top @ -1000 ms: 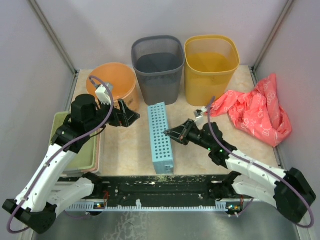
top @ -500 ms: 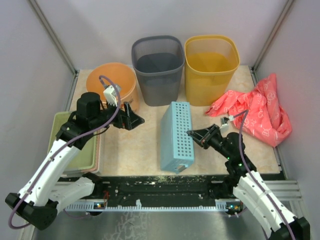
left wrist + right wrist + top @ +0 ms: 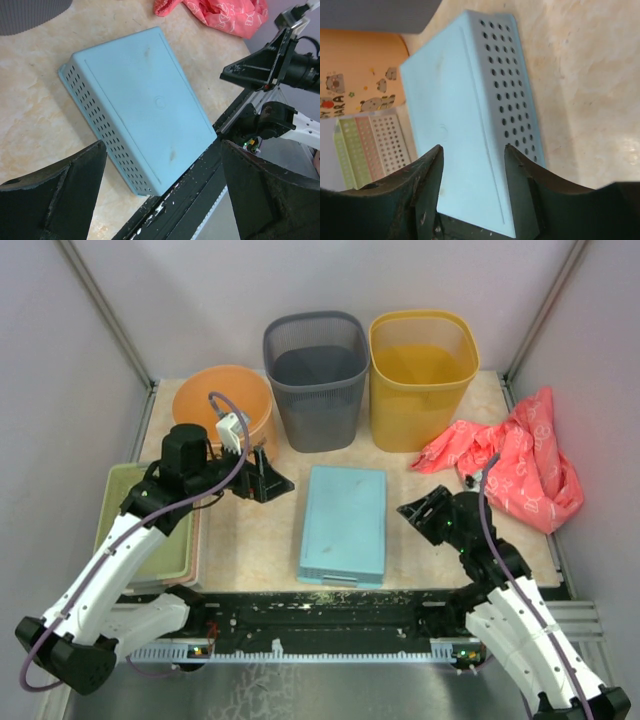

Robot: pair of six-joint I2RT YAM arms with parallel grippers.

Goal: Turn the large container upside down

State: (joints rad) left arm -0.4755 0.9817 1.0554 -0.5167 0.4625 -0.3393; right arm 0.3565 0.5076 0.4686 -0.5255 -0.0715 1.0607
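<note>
The large container (image 3: 343, 523), a light-blue box with perforated sides, lies flat on the table with its solid bottom facing up. It also shows in the left wrist view (image 3: 140, 105) and the right wrist view (image 3: 455, 125). My left gripper (image 3: 274, 479) hovers just left of the container's far corner, open wide and holding nothing (image 3: 162, 145). To the container's right my right gripper (image 3: 412, 512) is apart from it. Its jaws (image 3: 473, 147) stand open with nothing between them.
A grey mesh bin (image 3: 316, 375) and a yellow bin (image 3: 421, 370) stand at the back, with an orange bowl (image 3: 215, 400) at the back left. A red patterned cloth (image 3: 515, 465) lies on the right, stacked green trays (image 3: 150, 560) on the left. A black rail (image 3: 330, 615) runs along the near edge.
The container went from standing on its long side to lying bottom-up. My right gripper opened, let go of it and drew back right. The left gripper edged right.
</note>
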